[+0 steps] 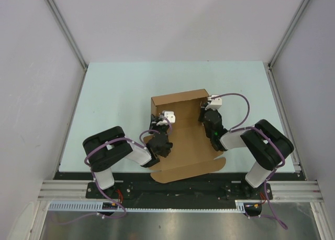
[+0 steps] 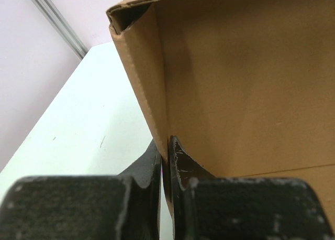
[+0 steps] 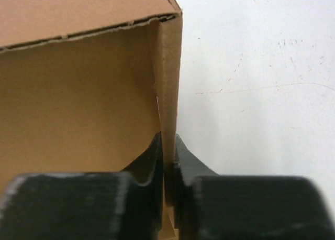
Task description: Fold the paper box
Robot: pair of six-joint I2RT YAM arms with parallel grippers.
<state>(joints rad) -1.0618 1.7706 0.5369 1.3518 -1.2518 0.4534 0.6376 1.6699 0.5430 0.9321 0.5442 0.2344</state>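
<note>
Near the middle of the table [image 1: 115, 93], as I watched from the overhead camera, the paper box [image 1: 183, 140] sat partly formed, plain brown and unprinted. Its rear wall [image 1: 179, 97] stood upright on the 12 o'clock side, while the front panel [image 1: 188, 167] with its rounded corners lay flat toward 6 o'clock, reaching a little past the table's near edge between the two arm bases.

At the box's 9 o'clock side, the left gripper [image 2: 165, 145] was closed down to a thin slit on the left side wall [image 2: 149, 77]. On my left wrist feed, one black finger sat outside the cardboard and the other inside it, pinching the wall's free edge. That wall stood upright and met the rear wall at the far corner.

At 3 o'clock the right gripper [image 3: 167, 145] did the same on the right side wall [image 3: 168, 77], its jaws nearly together with the upright cardboard edge clamped between them. Beyond that wall, toward 3 o'clock, I saw only the pale, lightly scuffed tabletop.
</note>
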